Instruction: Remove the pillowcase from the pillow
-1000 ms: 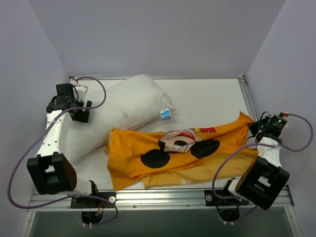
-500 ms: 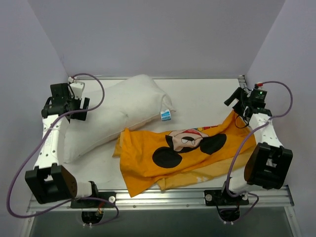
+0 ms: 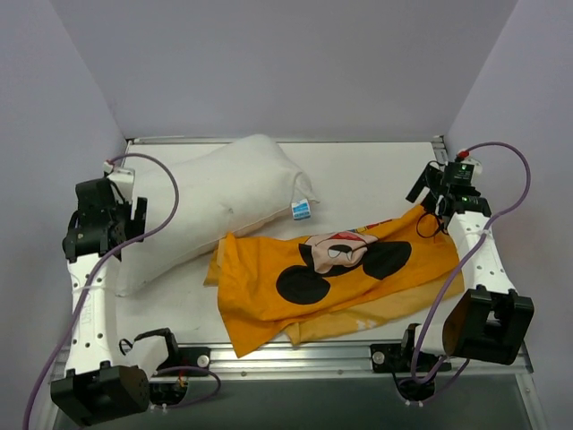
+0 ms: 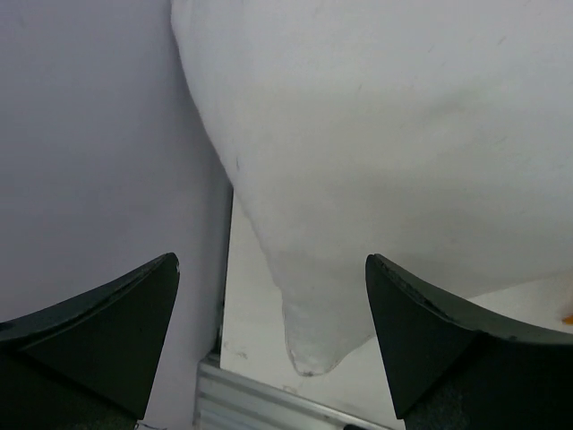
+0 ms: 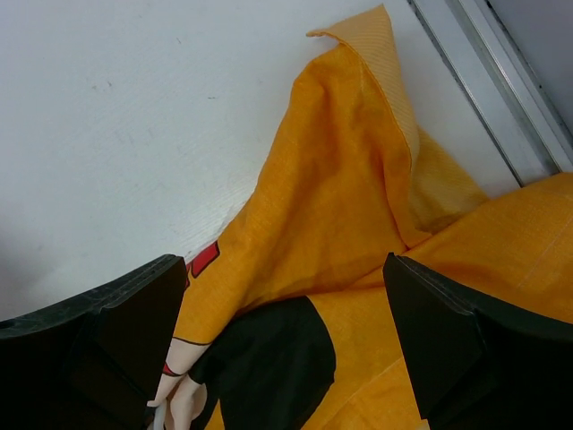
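quick update from my side: the pillowcase (image 3: 331, 278) is fully off the pillow (image 3: 215, 202) and lies rumpled on the near-right half of the desk (image 3: 376, 175), mouse face up. a second ago my right claw (image 3: 428, 202) sat lower and nearer on the right side, right at the pillowcase's right-hand corner. now it's up at the far right of the desk with the jaws spread wide and nothing in them. from the right wrist cam i'm looking down at that same corner, which sticks up in a little folded peak between my fingers without touching either one. the whole pillowcase has also slid a bit to the right compared with a second ago, and its left edge ends just beside the pillow's near side. i can't tell if they actually touch there. it hasn't really moved in the last half second though. my left claw (image 3: 121, 219) has changed too: it was up by the pillow's far-left end, and now it's pulled back toward the near side, close to the left wall (image 3: 54, 161). its jaws are wide open and it's holding nothing. the left wrist cam shows the pillow's lower corner hanging in the gap ahead of my fingers, clear of both. the pillow itself hasn't budged: still lying diagonally across the far-left part of the desk, with its little blue-and-white tag (image 3: 302, 209) poking out at the right corner, near the pillowcase's top edge.
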Controlling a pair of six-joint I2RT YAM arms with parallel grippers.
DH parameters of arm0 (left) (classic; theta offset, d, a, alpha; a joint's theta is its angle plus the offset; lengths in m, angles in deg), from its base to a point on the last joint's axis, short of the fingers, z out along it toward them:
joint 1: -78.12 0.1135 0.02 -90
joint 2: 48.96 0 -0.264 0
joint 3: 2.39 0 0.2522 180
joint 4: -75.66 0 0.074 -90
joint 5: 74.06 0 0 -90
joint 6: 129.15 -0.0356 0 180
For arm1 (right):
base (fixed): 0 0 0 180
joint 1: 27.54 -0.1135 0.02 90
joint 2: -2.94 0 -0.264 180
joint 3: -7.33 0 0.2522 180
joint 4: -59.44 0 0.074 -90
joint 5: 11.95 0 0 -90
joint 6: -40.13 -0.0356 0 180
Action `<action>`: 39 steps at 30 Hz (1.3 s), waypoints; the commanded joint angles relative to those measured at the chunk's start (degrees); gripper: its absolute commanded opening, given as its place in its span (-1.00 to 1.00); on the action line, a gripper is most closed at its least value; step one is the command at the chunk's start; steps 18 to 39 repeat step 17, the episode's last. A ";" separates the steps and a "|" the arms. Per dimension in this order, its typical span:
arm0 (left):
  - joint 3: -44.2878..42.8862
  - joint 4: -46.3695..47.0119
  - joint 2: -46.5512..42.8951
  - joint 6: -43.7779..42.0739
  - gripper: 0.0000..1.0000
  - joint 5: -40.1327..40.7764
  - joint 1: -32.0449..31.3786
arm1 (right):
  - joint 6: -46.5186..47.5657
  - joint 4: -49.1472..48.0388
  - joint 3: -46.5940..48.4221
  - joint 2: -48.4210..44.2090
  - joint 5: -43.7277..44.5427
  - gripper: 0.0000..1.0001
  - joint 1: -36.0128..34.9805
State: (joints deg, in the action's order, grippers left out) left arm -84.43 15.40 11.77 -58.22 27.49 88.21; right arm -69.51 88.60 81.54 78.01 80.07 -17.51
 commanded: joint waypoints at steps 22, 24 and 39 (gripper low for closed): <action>17.91 -0.87 -11.16 2.11 0.88 2.77 14.52 | 1.62 -2.91 -5.24 -4.31 -9.14 0.99 -0.88; 17.91 -0.87 -11.16 2.11 0.88 2.77 14.52 | 1.62 -2.91 -5.24 -4.31 -9.14 0.99 -0.88; 17.91 -0.87 -11.16 2.11 0.88 2.77 14.52 | 1.62 -2.91 -5.24 -4.31 -9.14 0.99 -0.88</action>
